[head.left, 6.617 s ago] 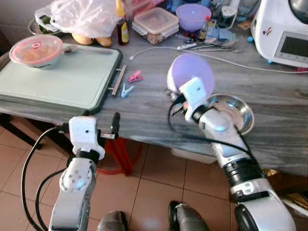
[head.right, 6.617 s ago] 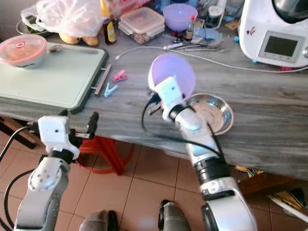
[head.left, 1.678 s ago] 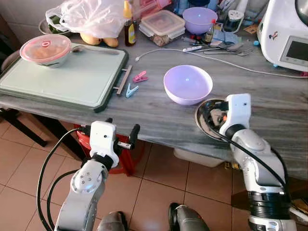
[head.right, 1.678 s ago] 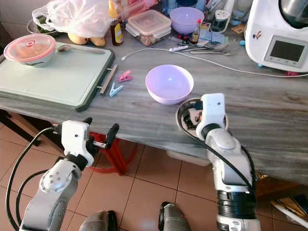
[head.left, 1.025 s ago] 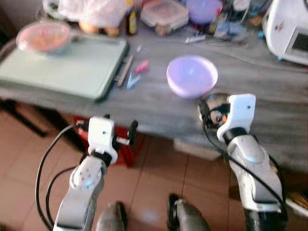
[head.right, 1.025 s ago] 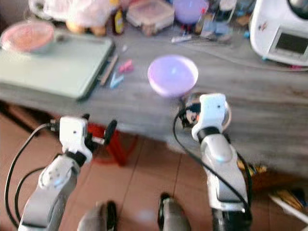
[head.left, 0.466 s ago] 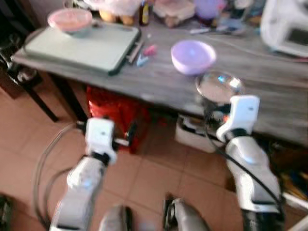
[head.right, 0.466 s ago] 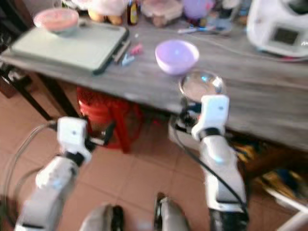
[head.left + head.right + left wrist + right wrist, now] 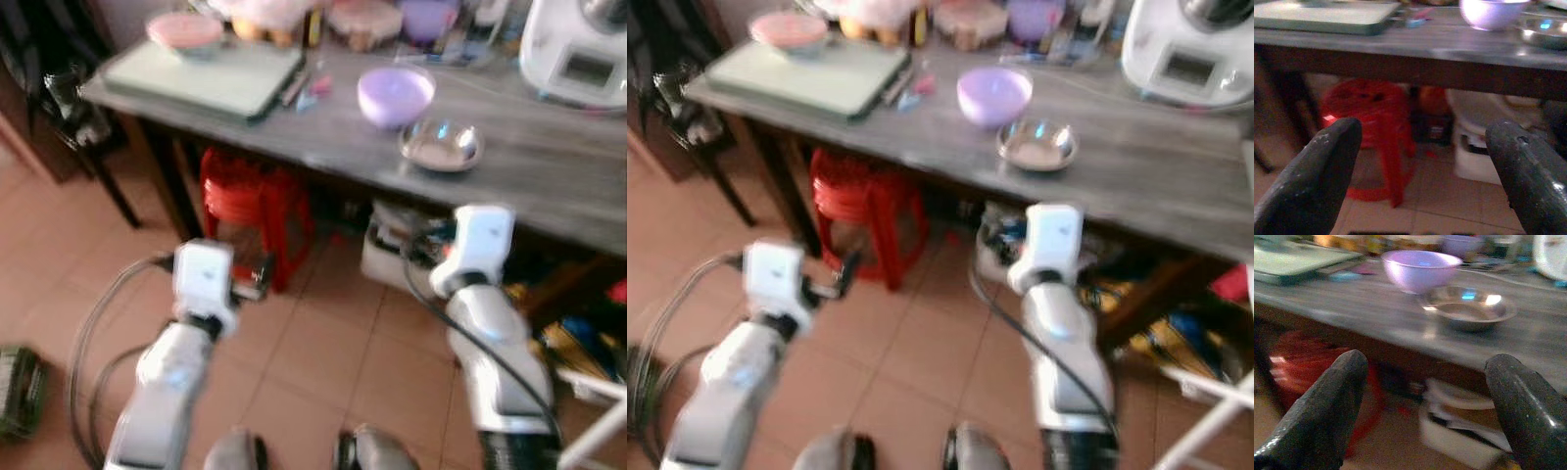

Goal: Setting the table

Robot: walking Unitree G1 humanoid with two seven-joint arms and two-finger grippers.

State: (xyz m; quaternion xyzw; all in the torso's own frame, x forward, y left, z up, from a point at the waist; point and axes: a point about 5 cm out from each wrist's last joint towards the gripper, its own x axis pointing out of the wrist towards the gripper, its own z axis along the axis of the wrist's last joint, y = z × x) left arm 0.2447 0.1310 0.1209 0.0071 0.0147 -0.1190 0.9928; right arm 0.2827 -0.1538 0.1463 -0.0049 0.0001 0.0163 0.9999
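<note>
The lilac bowl point(image 9: 395, 94) sits on the grey tabletop point(image 9: 549, 166), the steel bowl point(image 9: 440, 145) just beside it. Both grippers hang below the edge, over the tiled floor point(image 9: 323, 372): left gripper point(image 9: 1420, 171) and right gripper point(image 9: 1420, 406) spread wide, seemingly empty, though it's blurry

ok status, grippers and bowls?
Left gripper and right gripper open, empty, below the table edge. Purple bowl and steel bowl side by side on table. Red stool underneath.
</note>
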